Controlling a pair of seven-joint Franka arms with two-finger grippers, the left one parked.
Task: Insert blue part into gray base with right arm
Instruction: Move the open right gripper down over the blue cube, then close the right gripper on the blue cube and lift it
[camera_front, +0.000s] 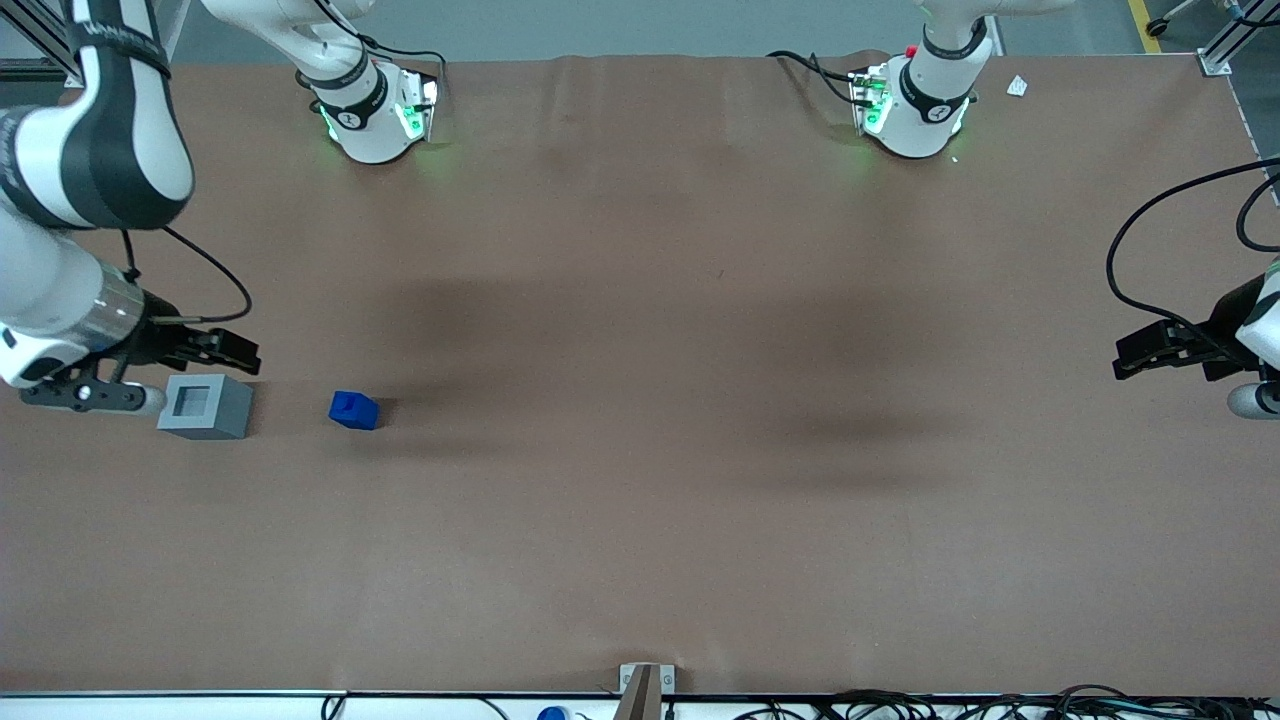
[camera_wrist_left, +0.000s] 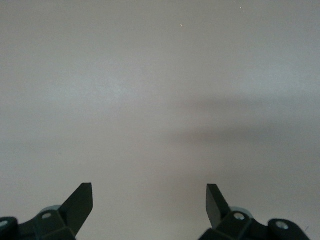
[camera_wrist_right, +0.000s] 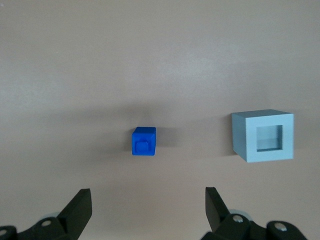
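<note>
The blue part (camera_front: 354, 410) sits on the brown table toward the working arm's end, stud up; it also shows in the right wrist view (camera_wrist_right: 144, 141). The gray base (camera_front: 207, 405) stands beside it, a short gap apart, recess up and empty; it also shows in the right wrist view (camera_wrist_right: 264, 135). The right arm's gripper (camera_front: 238, 352) hovers above the table, just farther from the front camera than the gray base. In the right wrist view the gripper (camera_wrist_right: 148, 194) is open and empty, touching neither block.
Two arm bases (camera_front: 375, 110) (camera_front: 915, 100) stand at the table edge farthest from the front camera. A small white scrap (camera_front: 1017, 86) lies near the parked arm's base. A metal bracket (camera_front: 645, 685) and cables line the near edge.
</note>
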